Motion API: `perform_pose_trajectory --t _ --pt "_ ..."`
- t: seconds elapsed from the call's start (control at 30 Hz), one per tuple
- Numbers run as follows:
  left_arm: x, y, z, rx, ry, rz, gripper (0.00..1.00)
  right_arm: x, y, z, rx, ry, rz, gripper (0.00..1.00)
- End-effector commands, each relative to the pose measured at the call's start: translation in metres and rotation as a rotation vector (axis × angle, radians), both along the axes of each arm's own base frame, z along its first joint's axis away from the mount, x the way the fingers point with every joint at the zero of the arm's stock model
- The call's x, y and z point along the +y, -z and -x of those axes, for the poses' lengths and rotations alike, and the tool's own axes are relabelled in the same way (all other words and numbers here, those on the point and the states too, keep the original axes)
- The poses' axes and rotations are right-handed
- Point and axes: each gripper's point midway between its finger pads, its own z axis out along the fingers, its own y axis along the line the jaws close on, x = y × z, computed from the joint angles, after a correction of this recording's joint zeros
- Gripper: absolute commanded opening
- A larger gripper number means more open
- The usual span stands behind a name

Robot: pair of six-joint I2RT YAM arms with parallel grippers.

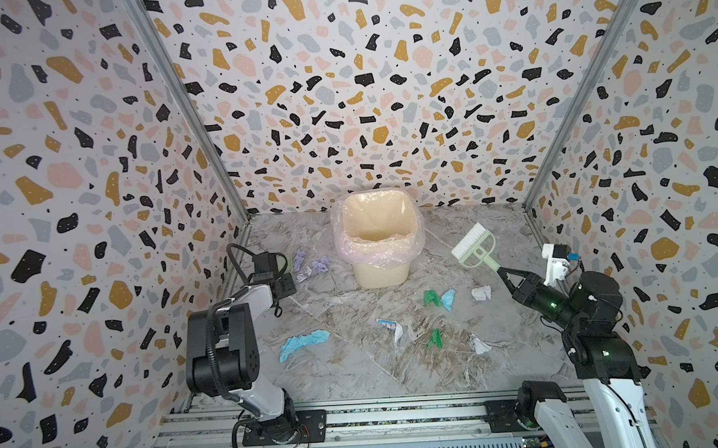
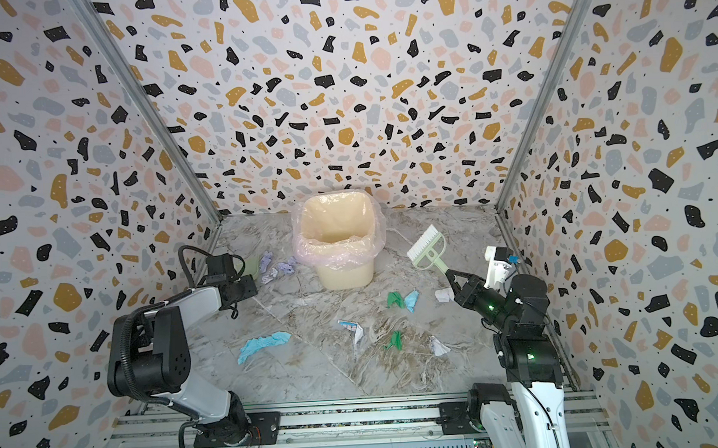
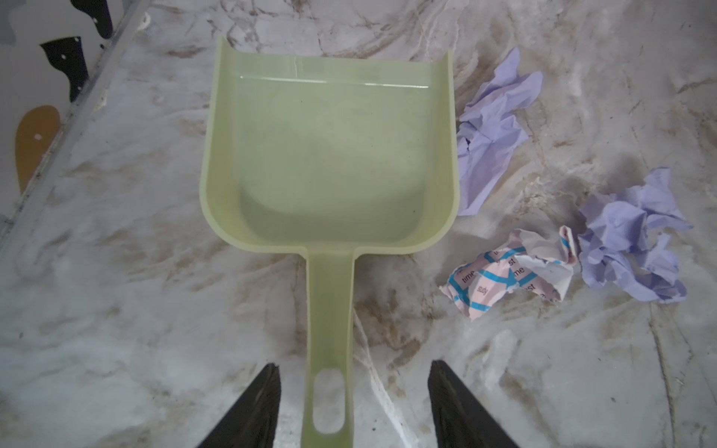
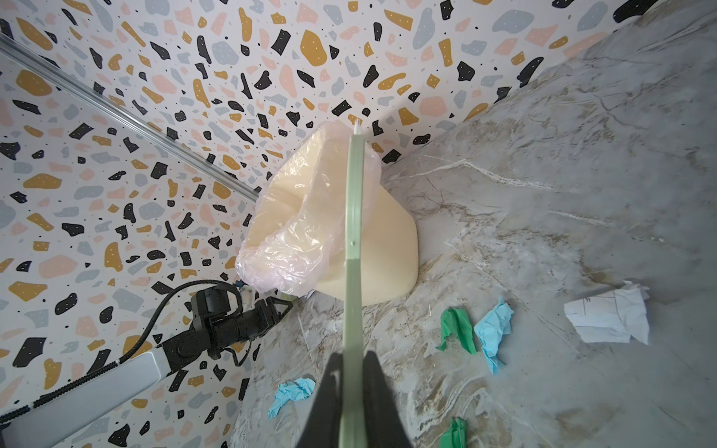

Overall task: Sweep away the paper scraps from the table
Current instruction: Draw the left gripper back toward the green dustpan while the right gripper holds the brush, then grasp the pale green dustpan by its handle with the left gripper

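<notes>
Paper scraps lie scattered on the marble table (image 1: 355, 375): lavender ones (image 1: 321, 264) and a printed one (image 3: 512, 271) beside the pale green dustpan (image 3: 329, 155), green (image 1: 431, 297), light blue (image 1: 304, 344) and white ones (image 1: 481, 292) toward the middle and right. My left gripper (image 3: 354, 364) stands open astride the dustpan's handle (image 3: 329, 302), with a gap on each side. The dustpan lies flat and holds nothing. My right gripper (image 1: 501, 272) is shut on the handle of a green brush (image 1: 472, 245) with white bristles, held above the table at the right of the bin.
A cream bin (image 1: 378, 274) with a pink translucent liner (image 1: 346, 250) stands at the back middle. Terrazzo walls close in the left, back and right sides. A metal rail (image 1: 357, 416) with both arm bases runs along the front edge.
</notes>
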Motion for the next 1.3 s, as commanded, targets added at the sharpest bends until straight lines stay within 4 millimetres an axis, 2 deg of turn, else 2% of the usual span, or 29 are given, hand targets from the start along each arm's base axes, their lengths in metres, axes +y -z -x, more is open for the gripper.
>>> perform_pose_trajectory --t 0.0,0.17,0.57,0.77,1.27 --pt "0.005 -0.007 -0.008 -0.058 -0.021 -0.014 0.54 0.004 -0.018 0.004 -0.062 -0.035 -0.002 0.00" --pt "0.006 -0.001 -0.009 -0.053 -0.031 -0.006 0.46 0.003 -0.018 0.003 -0.063 -0.035 -0.012 0.00" --pt "0.007 0.016 -0.012 -0.027 -0.048 0.004 0.42 0.003 -0.021 0.002 -0.065 -0.033 -0.022 0.00" --pt "0.010 0.011 -0.013 -0.071 -0.079 -0.001 0.38 0.003 -0.020 0.002 -0.060 -0.031 -0.027 0.00" --pt "0.013 0.017 -0.021 -0.073 -0.080 -0.007 0.31 0.004 -0.022 0.003 -0.063 -0.033 -0.039 0.00"
